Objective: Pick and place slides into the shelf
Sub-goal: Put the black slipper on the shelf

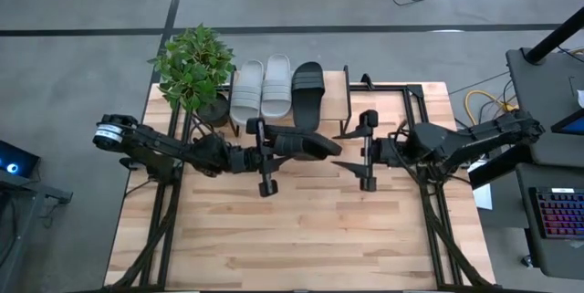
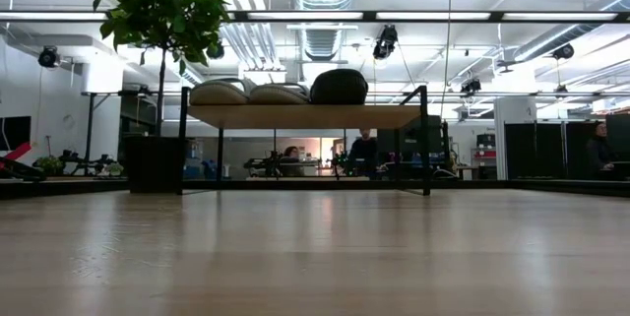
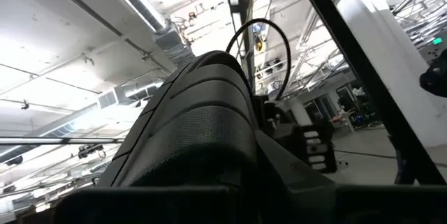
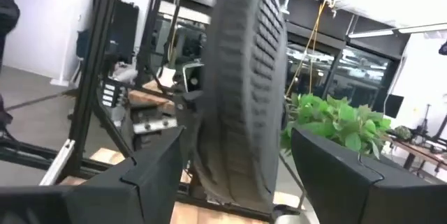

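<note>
I have the left hand clamped on a black slide, held above the surface just in front of the shelf. Two grey slides and the other black one sit on the shelf, right of the plant. My right hand waits with fingers apart, facing the held slide.

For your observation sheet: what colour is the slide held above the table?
Black, seen best in the high view: the held slide.
</note>
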### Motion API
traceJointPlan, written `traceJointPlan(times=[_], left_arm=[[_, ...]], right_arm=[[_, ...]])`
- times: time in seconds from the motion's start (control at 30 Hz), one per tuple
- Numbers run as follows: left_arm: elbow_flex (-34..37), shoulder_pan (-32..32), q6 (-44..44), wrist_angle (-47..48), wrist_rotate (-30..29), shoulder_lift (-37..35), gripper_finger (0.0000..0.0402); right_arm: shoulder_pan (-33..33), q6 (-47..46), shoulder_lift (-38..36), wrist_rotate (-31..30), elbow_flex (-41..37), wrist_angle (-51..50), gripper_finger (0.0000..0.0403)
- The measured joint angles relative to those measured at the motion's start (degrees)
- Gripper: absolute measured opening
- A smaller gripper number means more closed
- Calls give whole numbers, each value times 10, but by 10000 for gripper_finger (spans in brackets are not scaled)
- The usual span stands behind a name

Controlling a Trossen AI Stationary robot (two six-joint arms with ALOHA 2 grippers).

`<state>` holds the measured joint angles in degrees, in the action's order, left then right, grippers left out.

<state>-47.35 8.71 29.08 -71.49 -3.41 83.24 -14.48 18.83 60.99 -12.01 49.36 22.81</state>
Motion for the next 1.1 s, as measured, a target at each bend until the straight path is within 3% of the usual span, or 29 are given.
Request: traceJointPlan(times=[0.23, 0.47, 0.8, 1.1], left_arm=[[0, -5, -17, 0, 1, 0, 0], [0, -5, -38, 0, 17, 0, 0], [0, -11, -48, 16, 18, 0, 0], [1, -11, -47, 20, 18, 0, 0]], right_arm=[[3, 11, 3, 0, 0, 21, 262], [9, 8, 3, 1, 0, 35, 236], [22, 24, 57, 3, 7, 82, 184], [22, 37, 70, -32, 33, 75, 96]])
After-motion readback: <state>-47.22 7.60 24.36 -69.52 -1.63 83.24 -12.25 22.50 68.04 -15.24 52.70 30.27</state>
